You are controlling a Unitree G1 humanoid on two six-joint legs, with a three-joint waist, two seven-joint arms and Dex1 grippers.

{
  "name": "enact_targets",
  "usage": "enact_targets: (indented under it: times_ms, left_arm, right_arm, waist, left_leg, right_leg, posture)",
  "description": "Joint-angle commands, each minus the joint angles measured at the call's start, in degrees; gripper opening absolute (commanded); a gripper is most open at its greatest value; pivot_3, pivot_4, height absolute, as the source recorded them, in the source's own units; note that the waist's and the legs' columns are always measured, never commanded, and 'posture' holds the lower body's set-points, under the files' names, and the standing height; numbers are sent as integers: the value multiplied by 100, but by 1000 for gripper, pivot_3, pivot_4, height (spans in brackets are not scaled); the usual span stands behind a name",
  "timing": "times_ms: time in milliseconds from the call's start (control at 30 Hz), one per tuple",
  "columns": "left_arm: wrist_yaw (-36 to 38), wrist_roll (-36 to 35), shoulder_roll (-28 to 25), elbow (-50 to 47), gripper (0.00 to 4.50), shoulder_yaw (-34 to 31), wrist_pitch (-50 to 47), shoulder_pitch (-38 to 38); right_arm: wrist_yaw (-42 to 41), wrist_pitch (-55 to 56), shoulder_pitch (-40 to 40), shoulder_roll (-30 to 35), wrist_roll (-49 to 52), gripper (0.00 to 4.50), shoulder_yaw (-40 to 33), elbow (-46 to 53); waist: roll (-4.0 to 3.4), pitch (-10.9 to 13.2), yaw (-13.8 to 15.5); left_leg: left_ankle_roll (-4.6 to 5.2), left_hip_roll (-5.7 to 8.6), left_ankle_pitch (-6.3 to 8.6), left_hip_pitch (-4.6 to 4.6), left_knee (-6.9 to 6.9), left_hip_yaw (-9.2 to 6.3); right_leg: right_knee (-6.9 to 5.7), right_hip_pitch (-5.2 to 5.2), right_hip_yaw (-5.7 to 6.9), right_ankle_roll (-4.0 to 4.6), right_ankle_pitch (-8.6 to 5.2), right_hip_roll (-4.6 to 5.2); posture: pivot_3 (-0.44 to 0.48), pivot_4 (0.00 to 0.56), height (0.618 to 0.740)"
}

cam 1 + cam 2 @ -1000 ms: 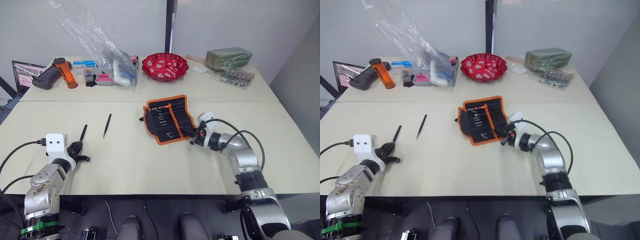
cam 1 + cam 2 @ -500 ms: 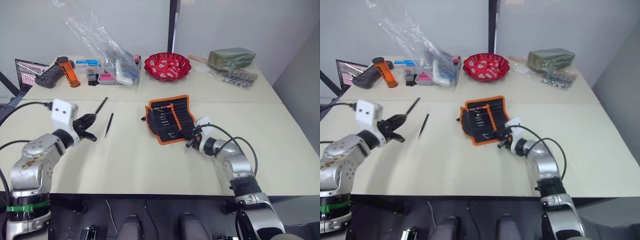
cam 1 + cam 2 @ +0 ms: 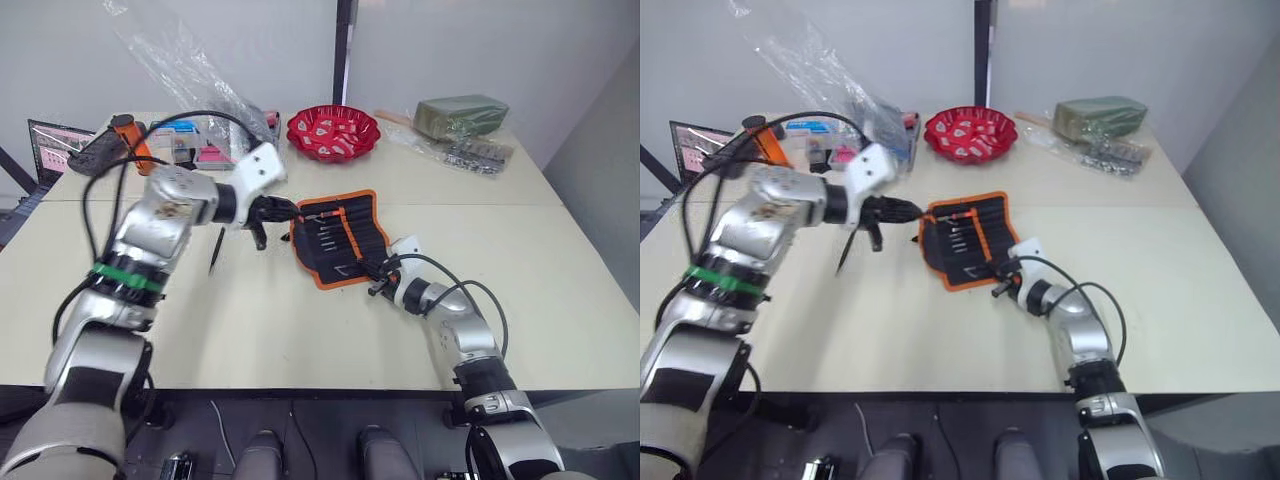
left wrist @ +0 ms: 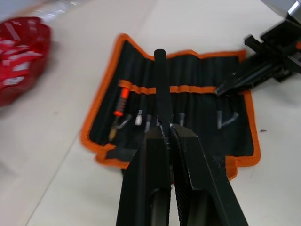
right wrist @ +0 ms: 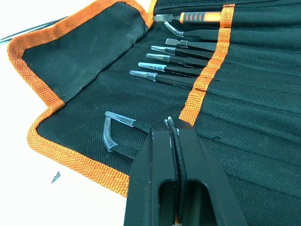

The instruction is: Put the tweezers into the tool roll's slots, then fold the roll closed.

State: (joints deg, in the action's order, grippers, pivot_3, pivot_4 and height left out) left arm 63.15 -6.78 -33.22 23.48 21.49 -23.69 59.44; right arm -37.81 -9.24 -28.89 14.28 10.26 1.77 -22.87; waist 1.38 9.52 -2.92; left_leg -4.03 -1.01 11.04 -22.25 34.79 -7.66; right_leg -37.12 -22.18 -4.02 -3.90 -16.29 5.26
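1. Two grippers are at work at the open tool roll (image 3: 338, 236), which lies flat near the middle of the cream table (image 3: 300, 330) with its orange-trimmed inner face up.
2. The left gripper (image 4: 164, 133) is clenched on one black pair of tweezers (image 4: 162, 92), whose free end reaches out over the roll's row of slots (image 5: 244, 70); in the head views this gripper (image 3: 290, 211) hangs just beside the roll's left edge.
3. Half a second ago the left arm was well left of the roll, holding the tweezers up over bare table; it has since swung right and farther across to the roll.
4. The right gripper (image 5: 172, 126) is closed with its tips on the roll's near right corner, just beside a bent-tip tweezer (image 5: 117, 134) already lying there; whether it pinches the fabric or merely presses on it is hard to tell.
5. That right gripper (image 3: 375, 281) has hardly shifted since the earlier frames.
6. Several slim tools sit tucked in the slots, among them one with an orange handle (image 5: 200, 17).
7. One more pair of tweezers (image 3: 214, 250) lies loose on the table left of the roll, where it lay before.
8. A red bowl (image 3: 333, 131) sits at the far side.
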Motion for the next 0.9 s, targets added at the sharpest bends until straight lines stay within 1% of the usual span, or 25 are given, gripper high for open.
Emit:
enact_targets:
  times_ms: [33,133,233,400,667,900]
  left_arm:
    - [283,457,416,799,63,343,549,344]
    - [143,779,859,1660,63,431,865,610]
    - [67,978,1116,2061,63,402,1009,679]
    - [110,1100,1200,2177,63,263,1149,611]
    - [38,1194,1053,2213,63,11,1106,512]
    - [-67,1218,1259,2240,63,-68,1119,334]
  right_arm:
    - [225,-115,158,66,-96,0,-69,-123]
    - [271,-139,193,86,-80,0,-90,-45]
    - [321,-161,245,149,-58,0,-157,29]
    - [283,-187,262,254,-17,0,-191,48]
    - [257,-211,257,273,-22,0,-148,20]
    - [245,-265,239,263,-25,0,-115,40]
  waist:
    - [0,0,1]
    - [1,1,17]
    - [1,1,18]
    - [2,1,42]
    - [2,1,44]
    - [2,1,50]
  left_leg:
    - [0,1,0,-2,2,0]
    - [0,1,0,-4,8,0]
    - [1,3,0,-6,9,-1]
    - [1,6,0,-10,11,-3]
    - [1,7,0,-10,12,-4]
    - [1,8,0,-10,14,-6]
  right_leg:
    - [0,0,0,0,0,0]
    - [-1,0,0,-3,-1,0]
    - [-1,0,0,-21,-11,2]
    - [0,0,0,-23,-10,4]
    - [-1,0,0,-24,-9,5]
    - [-2,2,0,-22,-7,5]
  posture:
    - [0,150,740]
    - [0,150,740]
    - [0,150,740]
    - [0,150,740]
    - [0,150,740]
    - [0,150,740]
